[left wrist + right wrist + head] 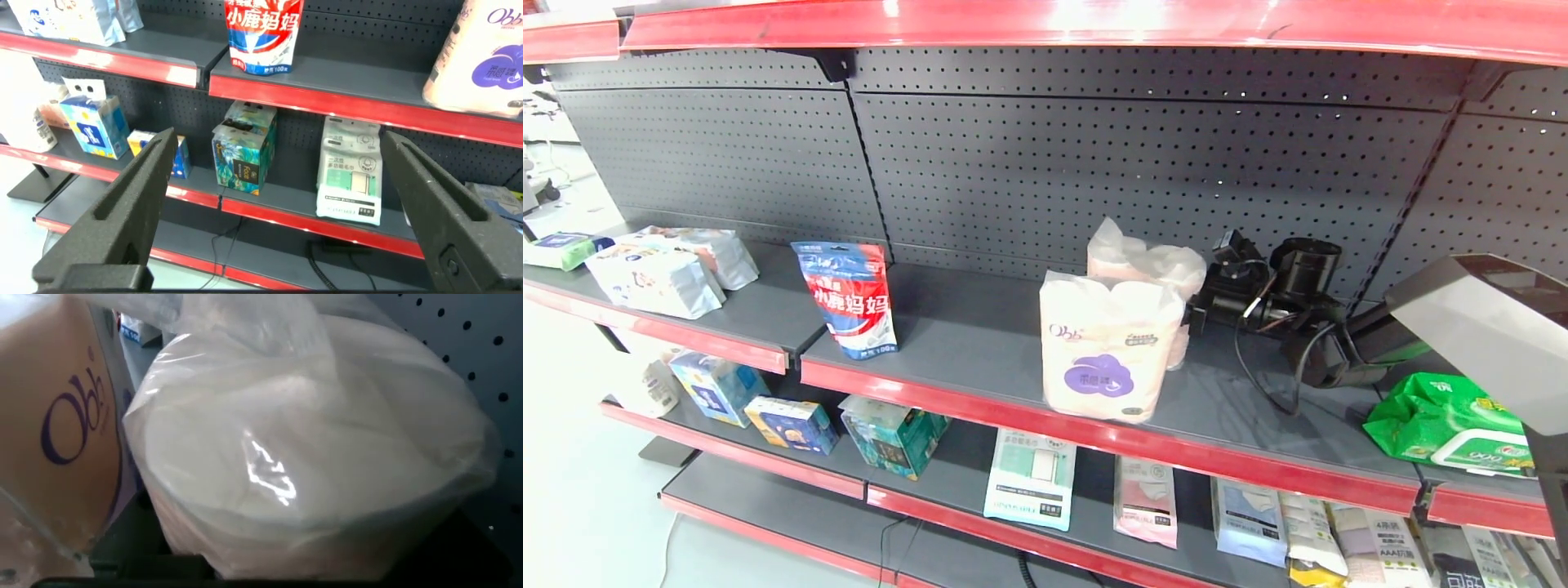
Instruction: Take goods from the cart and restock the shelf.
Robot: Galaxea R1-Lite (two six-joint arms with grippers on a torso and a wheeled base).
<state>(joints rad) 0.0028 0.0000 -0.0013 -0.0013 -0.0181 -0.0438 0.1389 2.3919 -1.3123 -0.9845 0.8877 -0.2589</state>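
Two plastic-wrapped packs of paper rolls stand on the middle shelf point(980, 343). The front pack point(1107, 347) with a purple label is upright near the red edge, and the rear pack point(1147, 261) stands right behind it. My right gripper point(1205, 298) is against the rear pack's right side, and that pack point(327, 457) sits very close in the right wrist view, beside the front pack point(57, 433). My left gripper point(278, 140) hangs open before the lower shelves with nothing between its fingers point(122, 204).
A blue and red pouch point(849, 298) stands left of the packs, silver bags point(662, 273) farther left, a green wipes pack point(1445, 416) on the right. Boxes point(243, 147) and flat packets point(350, 167) stand on the shelf below. Bare shelf lies between pouch and packs.
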